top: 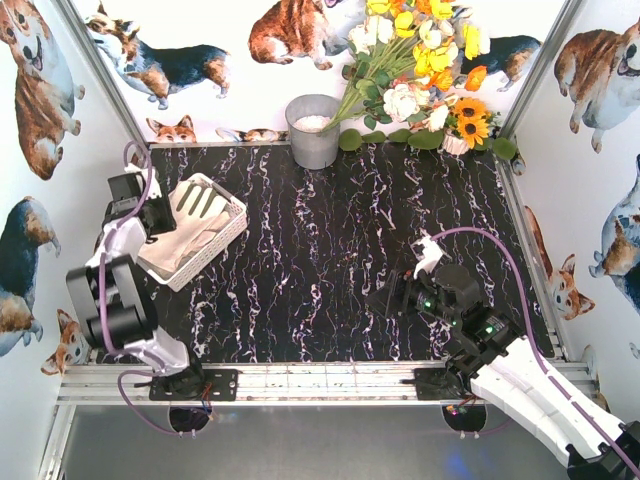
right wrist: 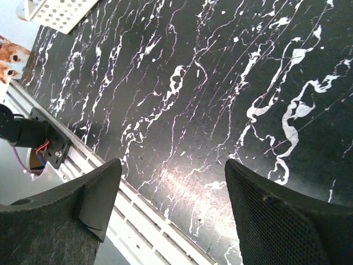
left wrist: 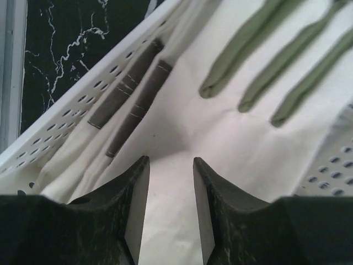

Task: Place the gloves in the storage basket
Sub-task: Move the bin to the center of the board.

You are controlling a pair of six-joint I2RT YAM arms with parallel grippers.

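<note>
The white slotted storage basket (top: pixel 232 228) sits at the left of the black marble table. Cream-white gloves (top: pixel 195 222) with grey-olive finger patches lie inside it. My left gripper (top: pixel 160 212) hovers over the basket's near-left end; in the left wrist view it (left wrist: pixel 171 165) is open and empty just above a glove (left wrist: pixel 220 132), with the basket wall (left wrist: pixel 71 116) at the left. My right gripper (top: pixel 392 296) is open and empty above bare table at the right; the right wrist view (right wrist: pixel 172 168) shows marble and part of the aluminium rail between its fingers.
A grey metal bucket (top: pixel 313 130) stands at the back centre, with a bunch of artificial flowers (top: pixel 425 70) to its right. The aluminium rail (top: pixel 320 382) runs along the near edge. The basket's corner (right wrist: pixel 55 12) shows far off in the right wrist view.
</note>
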